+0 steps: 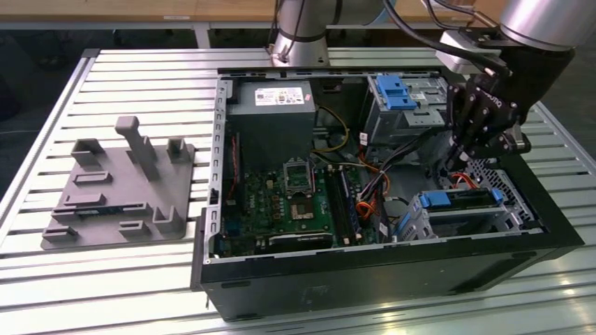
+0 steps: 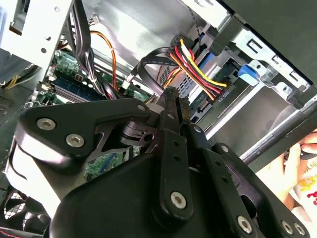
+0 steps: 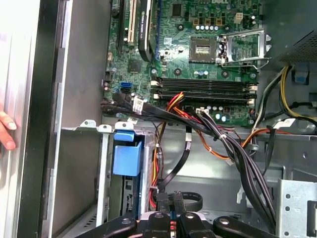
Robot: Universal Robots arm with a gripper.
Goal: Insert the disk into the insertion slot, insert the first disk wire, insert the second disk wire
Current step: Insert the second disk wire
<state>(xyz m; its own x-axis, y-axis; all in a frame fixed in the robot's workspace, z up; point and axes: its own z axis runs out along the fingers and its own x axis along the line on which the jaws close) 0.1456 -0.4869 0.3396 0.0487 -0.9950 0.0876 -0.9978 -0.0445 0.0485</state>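
The disk [image 1: 463, 202], in its blue carrier, lies inside the insertion slot [image 1: 507, 218], a silver perforated cage at the case's front corner on the exterior view's right. My gripper [image 1: 456, 169] hangs just above the disk's rear end. In both wrist views its fingers [image 3: 171, 214] are pressed together on the black connector of a flat black disk wire [image 3: 184, 199] that loops beside the carrier's blue tab [image 3: 128, 153]. A red, yellow and black wire bundle [image 2: 198, 67] runs to the disk's end next to the fingertips [image 2: 170, 94].
The open computer case [image 1: 373, 269] sits on a slatted metal table [image 1: 139, 77]. Inside are the motherboard [image 1: 298, 202], a power supply [image 1: 270, 118] and a taller bay with a blue latch [image 1: 398, 94]. A grey fixture plate [image 1: 121, 192] lies beside the case. A person's hand [image 3: 6, 131] rests at the case's edge.
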